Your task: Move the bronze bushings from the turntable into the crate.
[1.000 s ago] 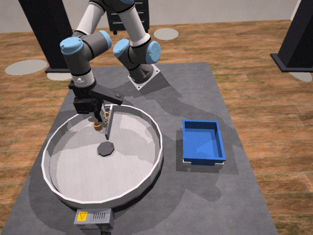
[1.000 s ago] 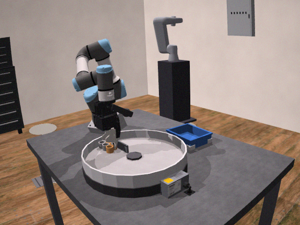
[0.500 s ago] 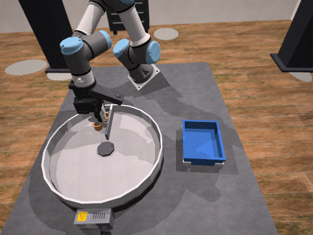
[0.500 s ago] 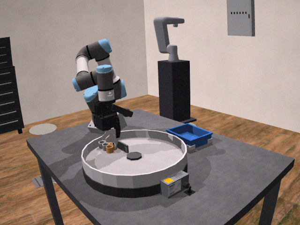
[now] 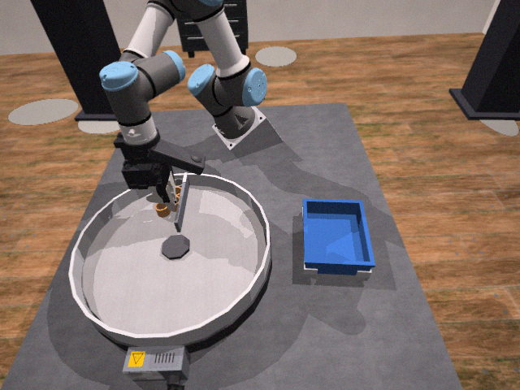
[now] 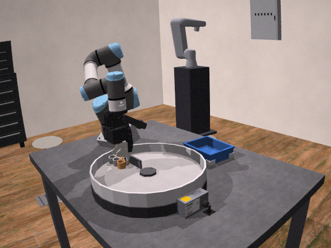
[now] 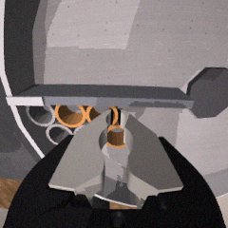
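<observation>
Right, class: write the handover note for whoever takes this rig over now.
Gripper: shut on a bronze bushing, low inside the turntable beside the divider bar.
Other bronze bushings and the steel bushings sit clustered by the bar.
Crate: no bushings in it.
Done: first grasp.
Left: lift, carry to the crate, release, fetch the remaining bronze ones. Leave the steel.

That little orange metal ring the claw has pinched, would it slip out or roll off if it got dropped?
The bronze bushing looks rigid and smooth, so the closed gripper might let it slip. It is a short round sleeve: dropped on its side it would probably roll, though the turntable rim should stop it.
</observation>
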